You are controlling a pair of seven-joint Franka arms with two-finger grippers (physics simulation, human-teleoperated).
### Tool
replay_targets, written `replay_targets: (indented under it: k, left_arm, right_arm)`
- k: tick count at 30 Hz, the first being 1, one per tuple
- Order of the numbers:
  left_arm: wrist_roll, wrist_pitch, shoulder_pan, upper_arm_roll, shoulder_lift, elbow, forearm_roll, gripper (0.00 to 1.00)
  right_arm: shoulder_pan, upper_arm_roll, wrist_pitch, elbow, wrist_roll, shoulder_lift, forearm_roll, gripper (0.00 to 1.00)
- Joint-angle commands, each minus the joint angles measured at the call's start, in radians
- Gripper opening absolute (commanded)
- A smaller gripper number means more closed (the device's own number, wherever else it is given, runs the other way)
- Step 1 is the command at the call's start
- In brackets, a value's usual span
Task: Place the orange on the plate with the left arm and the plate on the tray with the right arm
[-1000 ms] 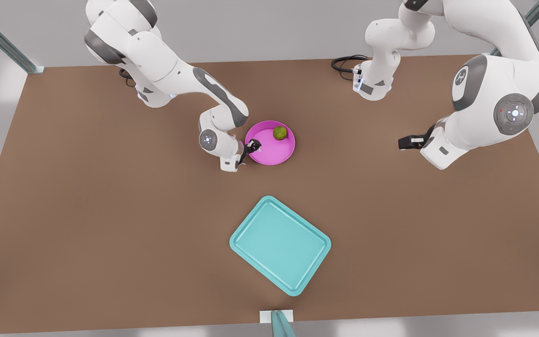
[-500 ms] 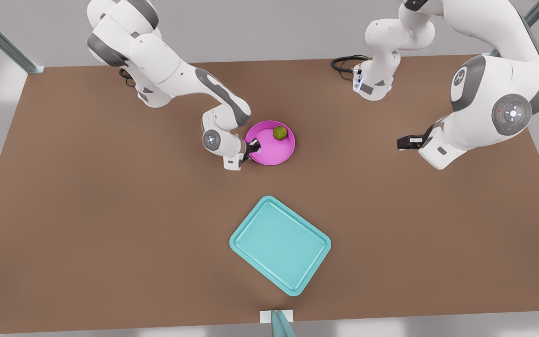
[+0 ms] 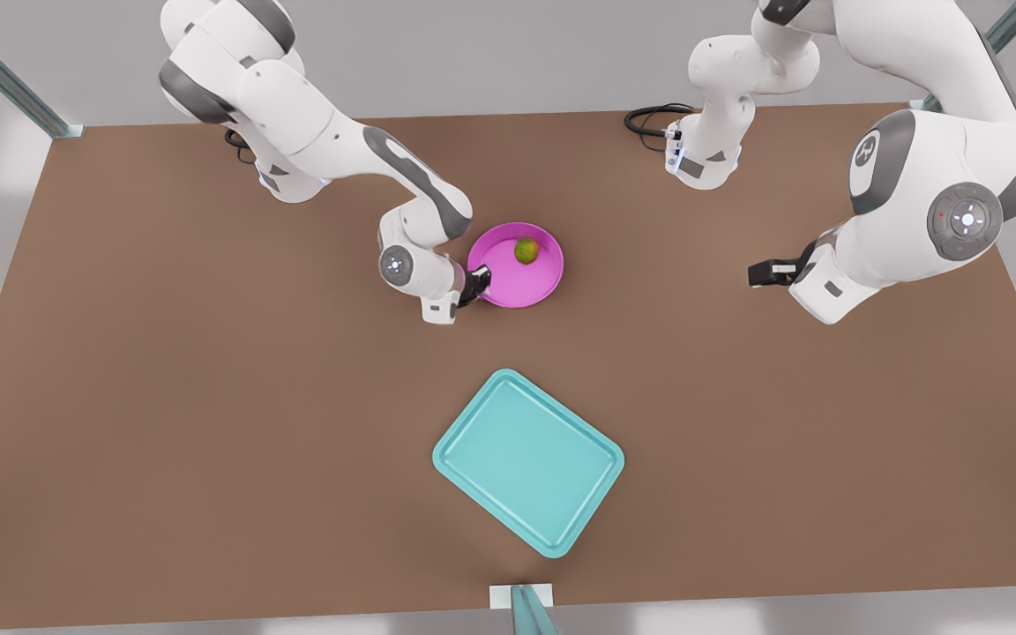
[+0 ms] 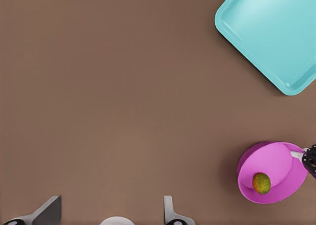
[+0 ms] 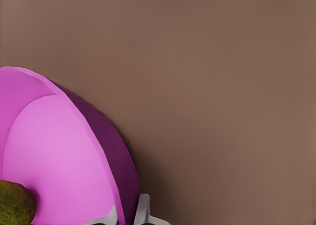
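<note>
The magenta plate [image 3: 521, 284] is tilted a little above the table, and the yellow-green orange [image 3: 526, 250] lies inside it near the far rim. My right gripper [image 3: 477, 284], on the front view's left, is shut on the plate's near-left rim. Up close, its fingers [image 5: 143, 211] pinch the rim of the plate [image 5: 59, 151] beside the orange [image 5: 12, 205]. My left gripper [image 3: 755, 272] waits open at the front view's right, well away from the plate. The left wrist view shows the left gripper [image 4: 109, 207], the plate [image 4: 276, 160], the orange [image 4: 261, 183] and the turquoise tray [image 4: 276, 32].
The tray [image 3: 528, 461] lies at an angle near the table's front edge, a good gap below the plate. A black cable [image 3: 649, 119] curls at the back by an arm base. Bare brown table surrounds everything.
The right gripper has raised and tilted the plate off the table and shifted it slightly toward the front view's right, orange still inside. The left arm has barely moved.
</note>
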Motion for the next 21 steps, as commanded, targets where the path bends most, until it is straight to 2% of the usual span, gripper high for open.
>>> replay_targets:
  k: [1,9,14,21]
  left_arm:
    - [-0.004,-0.001,0.0,0.001,-0.001,0.001,0.001,1.0]
    - [-0.004,-0.001,0.0,0.001,-0.001,0.001,0.004,1.0]
    - [-0.004,-0.001,0.0,0.001,0.001,0.001,0.005,1.0]
    - [0.012,0.001,0.002,0.007,0.001,0.001,0.007,1.0]
  right_arm:
    - [-0.014,0.0,-0.035,0.009,0.005,-0.012,-0.003,0.21]
    - [-0.043,-0.007,-0.055,0.115,0.013,0.002,-0.003,0.21]
    - [-0.058,-0.09,-0.124,0.248,0.01,0.05,-0.005,0.21]
    - [-0.063,-0.159,-0.171,0.436,0.016,0.152,-0.005,0.21]
